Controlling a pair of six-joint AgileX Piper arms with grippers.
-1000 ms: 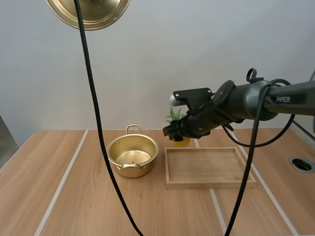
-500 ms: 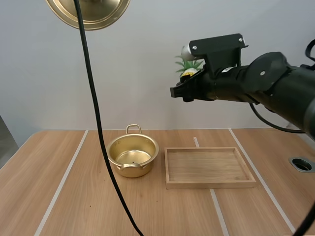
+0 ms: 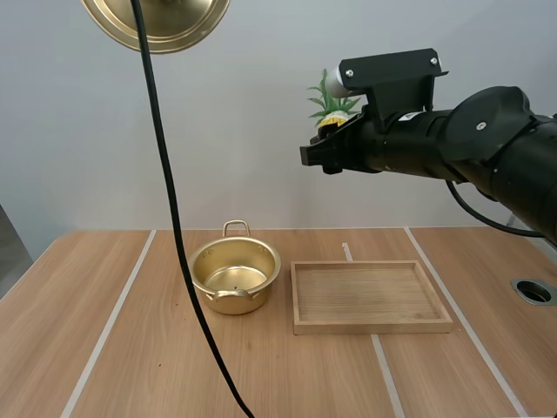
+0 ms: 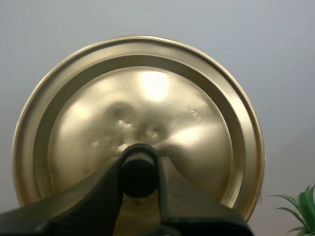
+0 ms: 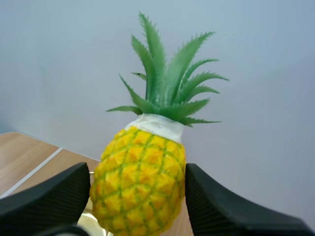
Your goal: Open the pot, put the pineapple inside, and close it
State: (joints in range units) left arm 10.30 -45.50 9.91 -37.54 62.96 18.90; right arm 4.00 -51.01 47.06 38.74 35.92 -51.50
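Pineapple aloft, open pot below and to the left

The right hand (image 3: 320,157) pinches the pineapple (image 5: 139,179) between its two fingers, crown up, high above the desk (image 3: 104,348). The open pot (image 3: 235,277) stands far below and off to that hand's left, just beside the wooden tray (image 3: 372,327). The coming move looks to be leftward and down, with the fruit's long axis upright (base first seems the easy entry). The left hand (image 4: 139,177) is clamped on the knob of the lid (image 4: 147,98), held high above the pot.
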